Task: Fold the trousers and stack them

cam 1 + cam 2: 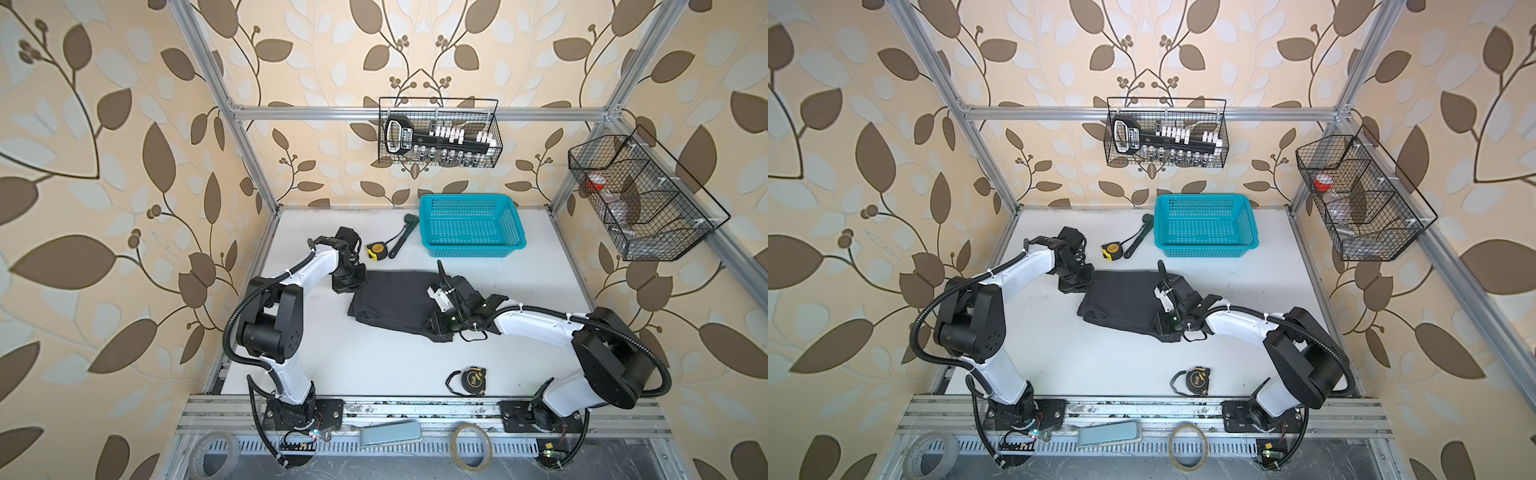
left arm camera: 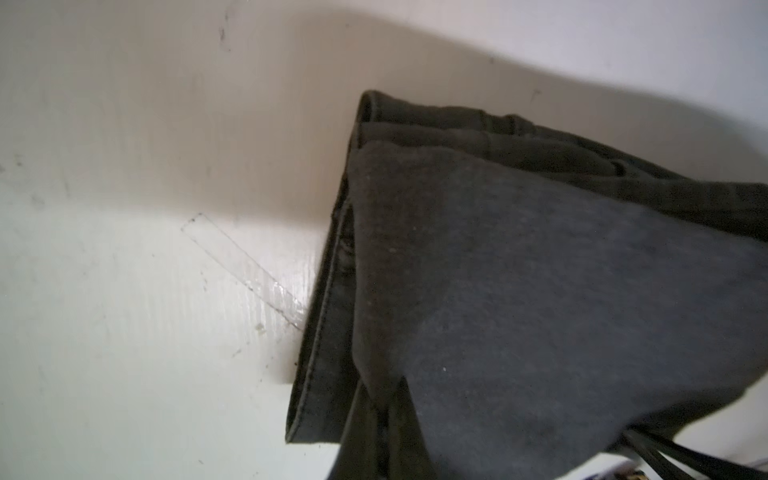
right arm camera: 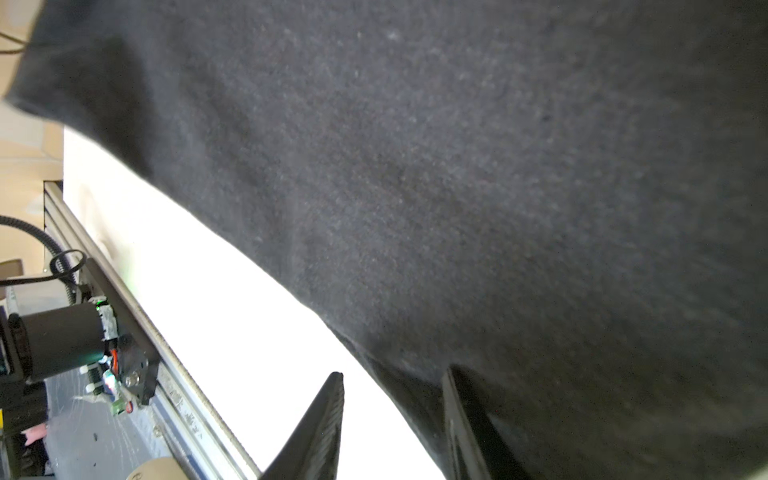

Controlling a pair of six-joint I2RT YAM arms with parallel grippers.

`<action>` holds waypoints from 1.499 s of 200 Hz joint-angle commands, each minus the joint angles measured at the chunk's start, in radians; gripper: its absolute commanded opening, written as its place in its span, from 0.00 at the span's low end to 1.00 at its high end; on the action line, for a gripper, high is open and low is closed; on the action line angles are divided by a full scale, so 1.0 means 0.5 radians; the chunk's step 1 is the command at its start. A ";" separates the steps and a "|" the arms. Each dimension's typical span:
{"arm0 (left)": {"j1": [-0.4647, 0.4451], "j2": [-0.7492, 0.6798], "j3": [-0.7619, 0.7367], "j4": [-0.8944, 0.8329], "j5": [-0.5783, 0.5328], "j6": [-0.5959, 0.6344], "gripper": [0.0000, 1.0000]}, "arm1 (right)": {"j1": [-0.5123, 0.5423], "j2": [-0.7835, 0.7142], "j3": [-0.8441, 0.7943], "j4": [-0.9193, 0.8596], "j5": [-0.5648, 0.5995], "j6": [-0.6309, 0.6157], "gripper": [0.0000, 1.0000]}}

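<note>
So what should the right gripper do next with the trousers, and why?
Probably close the right gripper: its jaws stand apart astride the near edge of the trousers, while the left gripper seems shut on the far left corner. Then both could lift for the fold.

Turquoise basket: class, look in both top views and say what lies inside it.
Nothing shows inside the turquoise basket: only its own perforated floor and walls. The near wall's inner side, and any floor strip right behind it, is covered.
</note>
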 commanded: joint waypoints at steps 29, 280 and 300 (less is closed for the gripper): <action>-0.004 0.153 0.107 0.079 -0.229 0.143 0.04 | -0.094 -0.226 0.103 -0.220 -0.031 -0.072 0.41; -0.248 0.094 -0.130 -0.159 -0.427 -0.166 0.29 | -0.321 0.390 0.580 0.050 0.436 -0.356 0.43; -0.215 0.131 -0.138 -0.144 -0.509 -0.153 0.29 | -0.345 0.460 0.561 0.109 0.566 -0.379 0.43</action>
